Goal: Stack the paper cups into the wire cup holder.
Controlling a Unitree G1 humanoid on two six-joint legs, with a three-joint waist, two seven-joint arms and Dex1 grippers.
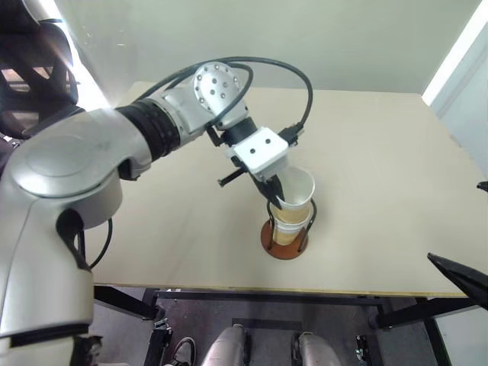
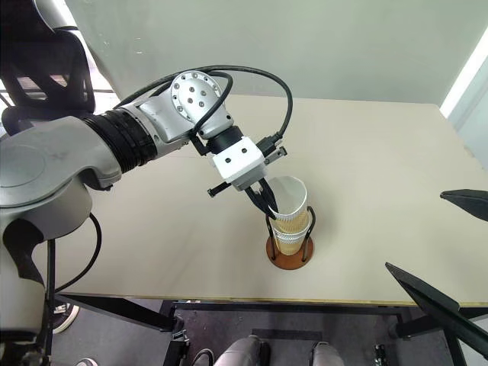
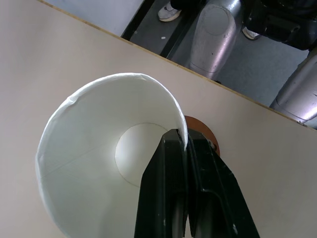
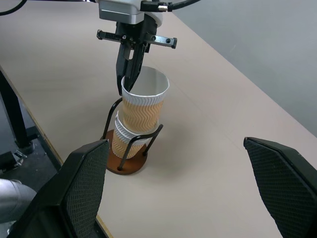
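The wire cup holder (image 4: 127, 164), a rust-brown disc with dark wire loops, stands near the table's front edge and holds nested paper cups (image 4: 120, 142). The top paper cup (image 4: 143, 106) sits tilted in that stack, white inside and yellow-orange outside. My left gripper (image 4: 128, 87) comes down from above and is shut on this cup's rim, one finger inside and one outside; the left wrist view looks into the cup (image 3: 99, 148) past the fingers (image 3: 171, 188). To the right, my right gripper (image 4: 173, 143) stands open with nothing in it, apart from the holder.
The beige table (image 1: 381, 152) is bare around the holder. Its front edge (image 1: 305, 290) runs just in front of the holder's base. A black chair (image 2: 46, 69) stands at the back left, beyond the table.
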